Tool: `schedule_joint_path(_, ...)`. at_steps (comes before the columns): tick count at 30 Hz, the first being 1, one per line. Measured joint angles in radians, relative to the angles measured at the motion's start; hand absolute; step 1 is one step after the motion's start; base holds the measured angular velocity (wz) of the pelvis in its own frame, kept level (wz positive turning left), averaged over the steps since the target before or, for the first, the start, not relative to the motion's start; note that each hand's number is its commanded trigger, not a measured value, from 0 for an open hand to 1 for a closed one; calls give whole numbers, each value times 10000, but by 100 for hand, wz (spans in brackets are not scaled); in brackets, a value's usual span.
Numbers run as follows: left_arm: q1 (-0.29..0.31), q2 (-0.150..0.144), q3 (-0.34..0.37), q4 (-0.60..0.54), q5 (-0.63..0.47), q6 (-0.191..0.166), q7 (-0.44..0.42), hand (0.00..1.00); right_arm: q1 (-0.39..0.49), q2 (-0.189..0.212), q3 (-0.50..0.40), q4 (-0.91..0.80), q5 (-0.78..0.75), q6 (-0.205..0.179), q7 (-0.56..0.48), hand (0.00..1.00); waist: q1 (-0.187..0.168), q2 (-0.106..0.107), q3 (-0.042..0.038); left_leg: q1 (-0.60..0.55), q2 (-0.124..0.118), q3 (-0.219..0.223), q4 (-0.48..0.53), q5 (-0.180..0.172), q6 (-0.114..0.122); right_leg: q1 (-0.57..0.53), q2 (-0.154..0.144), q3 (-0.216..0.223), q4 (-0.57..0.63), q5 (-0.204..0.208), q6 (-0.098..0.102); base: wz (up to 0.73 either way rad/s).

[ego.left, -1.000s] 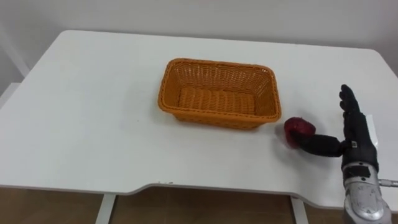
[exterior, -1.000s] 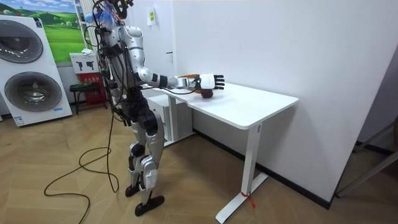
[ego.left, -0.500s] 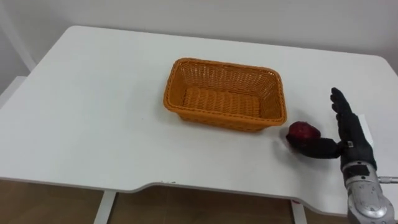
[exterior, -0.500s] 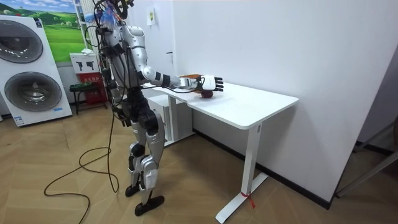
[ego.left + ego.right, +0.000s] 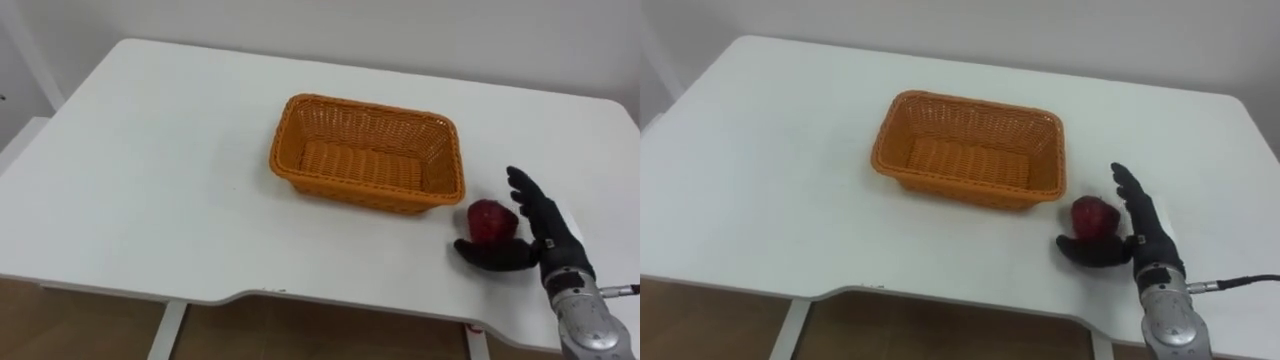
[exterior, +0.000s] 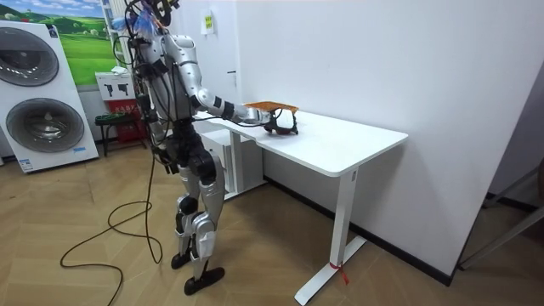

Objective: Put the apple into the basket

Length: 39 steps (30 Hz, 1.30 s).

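While the apple [image 5: 492, 220] lies on the table [image 5: 150, 180] beside the basket [image 5: 367, 152], the right hand [image 5: 545, 243] flanks it, spread open.

The white table [image 6: 340, 145] stood against the wall. A washer [image 6: 47, 123] stood at the room view's left, with apparently a stool [image 6: 111, 124] beside it.

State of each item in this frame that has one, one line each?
basket: upright on the table, empty.
apple: resting on the table, outside the basket, to its right.
right hand: open, fingers straight beside the apple, thumb in front of it.
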Motion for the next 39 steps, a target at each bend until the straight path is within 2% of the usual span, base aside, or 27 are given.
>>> schedule_joint_path(4, -41, 22, -1, -31, 20, 55, -6, 0, -272, -222, 12, 294, 15, 4, 214, 100, -15, 8, 2, 3, 2, -59, 5, 0, -1, 45, 3, -54, 0, 0, 0, 5)
schedule_joint_path(8, -52, 26, -5, -108, 24, 131, -5, 0, -527, -271, -12, 646, 13, 9, 251, 100, -21, 14, -6, -23, 1, -142, 76, 2, -3, 69, 6, -128, 6, 0, 0, 5)
schedule_joint_path(14, -19, 26, -6, -137, 24, 239, 12, 0, -604, -270, -12, 912, 15, 1, 258, 100, -18, 68, -82, 0, -9, -182, 150, 2, -3, 136, 1, -153, 5, 0, 0, 2)
schedule_joint_path(25, 2, 14, 86, -262, 95, 244, 37, 0, -688, -252, -119, 1253, 11, -16, 312, 100, 13, 50, -100, 23, -12, -191, 220, 5, -9, 223, 16, -155, 8, 3, -5, 2)
schedule_joint_path(30, -3, 9, 84, -260, 114, 246, 44, 0, -687, -221, -122, 1215, -29, 0, -66, 100, -17, 62, -86, -16, -25, -196, 251, 3, -6, 212, 9, -174, -4, 3, -4, 0)
schedule_joint_path(35, -10, -68, 100, -280, 163, 314, 87, 0, -674, -219, -436, 885, -147, 63, -813, 100, -40, 180, -39, -16, -96, -189, 217, 4, -5, 172, 3, -136, 3, -1, 0, -1)
schedule_joint_path(36, -1, -72, 105, -278, 160, 324, 87, 0, -674, -219, -521, 724, -218, 78, -890, 100, -48, 207, -45, -21, -97, -182, 201, 5, -3, 152, 2, -126, 4, -2, 1, -7)
schedule_joint_path(37, 5, -72, 107, -279, 160, 354, 89, 0, -673, -220, -648, 382, -334, 99, -1161, 100, -48, 258, -84, -38, -95, -148, 149, 22, -3, 60, 3, -74, 20, -1, 1, -9)
schedule_joint_path(39, 1, -73, 107, -279, 161, 416, 101, 0, -674, -219, -823, -58, -463, 97, -1544, 100, -63, 259, -94, -36, -108, -131, 105, 67, -5, 34, 0, -35, 14, -1, 1, -6)
